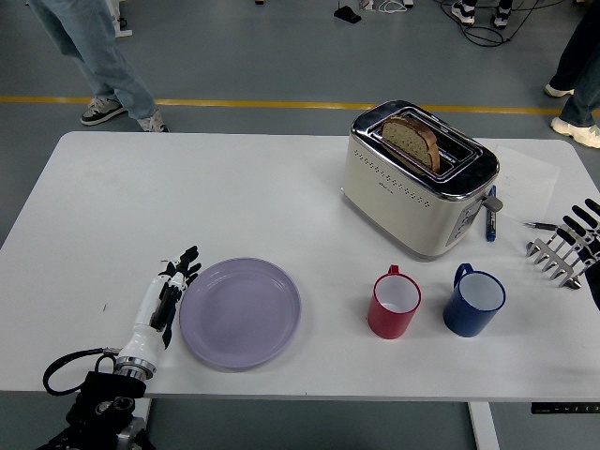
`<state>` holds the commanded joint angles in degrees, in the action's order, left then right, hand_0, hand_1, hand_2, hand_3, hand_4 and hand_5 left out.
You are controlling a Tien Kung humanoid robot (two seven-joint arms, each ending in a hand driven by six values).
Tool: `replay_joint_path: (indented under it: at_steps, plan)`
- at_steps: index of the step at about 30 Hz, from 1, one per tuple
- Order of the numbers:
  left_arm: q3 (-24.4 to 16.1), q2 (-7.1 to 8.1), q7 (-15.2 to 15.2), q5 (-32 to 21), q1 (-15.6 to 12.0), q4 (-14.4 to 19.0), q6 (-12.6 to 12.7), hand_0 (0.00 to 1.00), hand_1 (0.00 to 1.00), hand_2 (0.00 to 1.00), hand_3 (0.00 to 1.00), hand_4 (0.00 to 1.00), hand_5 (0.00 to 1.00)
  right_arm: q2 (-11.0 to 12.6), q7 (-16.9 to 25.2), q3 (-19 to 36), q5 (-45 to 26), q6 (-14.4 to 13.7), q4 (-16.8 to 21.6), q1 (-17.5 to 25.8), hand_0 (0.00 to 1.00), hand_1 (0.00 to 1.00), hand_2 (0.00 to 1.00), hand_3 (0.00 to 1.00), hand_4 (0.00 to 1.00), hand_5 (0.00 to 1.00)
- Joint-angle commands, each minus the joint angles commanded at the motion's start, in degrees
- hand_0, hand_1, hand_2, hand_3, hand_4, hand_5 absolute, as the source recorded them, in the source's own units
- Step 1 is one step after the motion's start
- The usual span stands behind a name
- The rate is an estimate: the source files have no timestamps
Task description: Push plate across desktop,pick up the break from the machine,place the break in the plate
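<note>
White desk (187, 187), bearing round lilac plate (240, 312) at front left. Left hand (169, 290) flat, fingers straight, grasping nothing, against plate's left rim. Brown bread slice (411, 141) upright in cream toaster (417, 178). Right hand (567, 246) released at right edge.

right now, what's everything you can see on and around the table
table: 1, white
plate: 1, lilac, near left, empty
toaster: 1, cream and chrome, far right
bread: 1 slice, brown, standing in the toaster's slot
red mug: 1, near edge, right of the plate
blue mug: 1, right of the red mug
pen: 1, blue, right of the toaster
person: jeans legs, beyond the far left edge
left hand: white and black, fingers straight against the plate's left rim
right hand: silver and black fingers, spread, held above the right edge
</note>
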<state>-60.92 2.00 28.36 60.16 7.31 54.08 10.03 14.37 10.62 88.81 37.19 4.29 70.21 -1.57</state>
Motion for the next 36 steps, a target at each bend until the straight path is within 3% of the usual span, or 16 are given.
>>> replay_joint_path:
  at_steps: [13,36]
  plan:
    - [4.1,0.77,-1.1,-3.0,1.6,-0.5,-2.7,0.865,0.899,0.944,0.899,0.551,0.998,-0.1,0.0,0.1,0.0,0.0,0.0,-0.2,0.796,0.749,0.755,0.73,0.432,0.589]
    - [13.1,0.87,-1.3,-6.1,5.8,-2.0,-3.9,0.854,0.89,0.936,0.889,0.548,0.998,-0.4,0.0,-0.3,0.2,0.1,-0.1,-0.1,0.796,0.75,0.755,0.731,0.435,0.59]
